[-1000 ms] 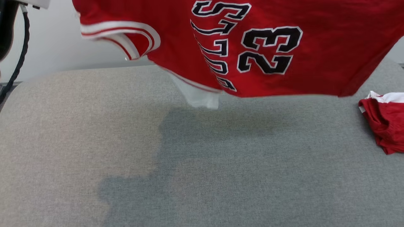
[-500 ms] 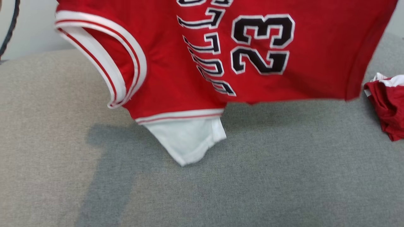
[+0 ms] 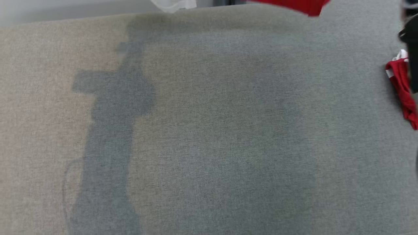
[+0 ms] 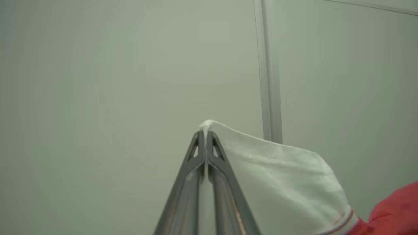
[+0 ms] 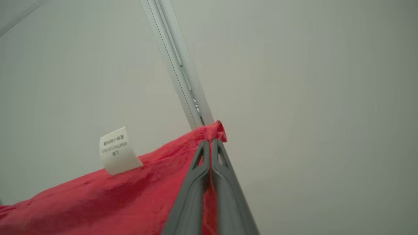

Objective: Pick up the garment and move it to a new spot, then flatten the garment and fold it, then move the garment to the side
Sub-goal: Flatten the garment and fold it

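- Grey woven cloth covers the work surface [image 3: 209, 147] across the head view, with a tall shadow [image 3: 111, 130] on its left part and a pale wall [image 4: 98, 81] beyond the far edge.
- The garment [image 5: 98, 202], a red jersey with a white panel, hangs in the air above the far edge of the surface, touching nothing below. In the head view just its lowest red edge and a white scrap dip in at the top.
- The left gripper [image 4: 205, 135] has its fingers pressed together on the very tip of the white corner [image 4: 277, 176].
- The right gripper [image 5: 211, 143] is pinched tight on a red hem corner, with a small tuft of cloth poking past the tips.
- A care label [image 5: 116, 150] stands off the red cloth just beside the right grip.
- The jersey looks light, thin and quite limp. It will likely sag between the two holds and swing with any quick move.
- Both bites are small and sit right at the fingertips, so a jerk could pull the cloth out.
- Hems and corners are probably the best holds, as the doubled edge gives the fingers more to bite.
- A second bunched red cloth [image 3: 403, 94] lies at the right edge, so the jersey should be laid down well apart from it.
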{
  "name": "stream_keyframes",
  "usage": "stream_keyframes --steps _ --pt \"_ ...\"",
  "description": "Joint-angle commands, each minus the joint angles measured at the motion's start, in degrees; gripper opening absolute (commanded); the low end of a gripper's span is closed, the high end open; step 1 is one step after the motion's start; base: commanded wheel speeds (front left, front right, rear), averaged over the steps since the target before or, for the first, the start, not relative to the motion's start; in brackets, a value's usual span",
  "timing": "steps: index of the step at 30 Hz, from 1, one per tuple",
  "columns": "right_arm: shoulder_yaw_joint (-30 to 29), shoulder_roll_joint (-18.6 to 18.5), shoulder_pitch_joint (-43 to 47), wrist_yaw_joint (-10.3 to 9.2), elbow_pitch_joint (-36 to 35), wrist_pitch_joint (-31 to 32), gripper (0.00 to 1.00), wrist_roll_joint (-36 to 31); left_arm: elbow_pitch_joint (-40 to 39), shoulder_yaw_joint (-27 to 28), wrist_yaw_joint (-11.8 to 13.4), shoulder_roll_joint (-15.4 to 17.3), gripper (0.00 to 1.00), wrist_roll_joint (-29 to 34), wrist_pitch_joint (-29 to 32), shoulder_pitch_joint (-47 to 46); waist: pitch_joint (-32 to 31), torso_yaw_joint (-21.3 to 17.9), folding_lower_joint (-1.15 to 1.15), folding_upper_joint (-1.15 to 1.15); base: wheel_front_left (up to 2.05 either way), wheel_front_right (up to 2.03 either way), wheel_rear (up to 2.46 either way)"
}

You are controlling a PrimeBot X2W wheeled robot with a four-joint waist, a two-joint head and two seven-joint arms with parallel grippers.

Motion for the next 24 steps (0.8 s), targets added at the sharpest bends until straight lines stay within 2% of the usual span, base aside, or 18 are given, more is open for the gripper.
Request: stream_keyframes --steps 1,7,13,18,24 --pt "0.4 0.4 -0.2 0.03 1.3 -0.6 0.00 0.0 1.2 0.0 -0.4 -0.6 0.00 -0.6 -0.3 1.1 0.8 0.6 0.00 0.00 0.00 0.00 0.00" --pt "1.5 2.4 3.2 0.02 12.5 -2.0 0.00 0.2 10.9 -0.4 -2.4 -6.5 0.00 -3.3 -1.2 8.8 3.9 2.8 0.00 0.00 0.00 0.00 0.00" --pt "1.9 2.7 6.5 0.02 16.5 -2.6 0.00 1.4 16.5 0.4 -3.5 -10.0 0.00 -5.7 -1.7 14.7 6.4 4.2 0.00 0.00 0.00 0.00 0.00" --pt "5.5 2.6 10.5 0.02 11.9 -2.8 0.00 3.6 15.1 1.3 -4.1 -10.1 0.00 -5.7 -1.9 17.8 7.4 4.8 0.00 0.00 0.00 0.00 0.00" --pt "13.4 -0.1 24.7 0.03 -1.5 -3.3 0.00 11.2 2.5 7.7 -4.3 -7.1 0.00 -2.8 -1.9 30.5 4.4 5.0 0.00 0.00 0.00 0.00 0.00"
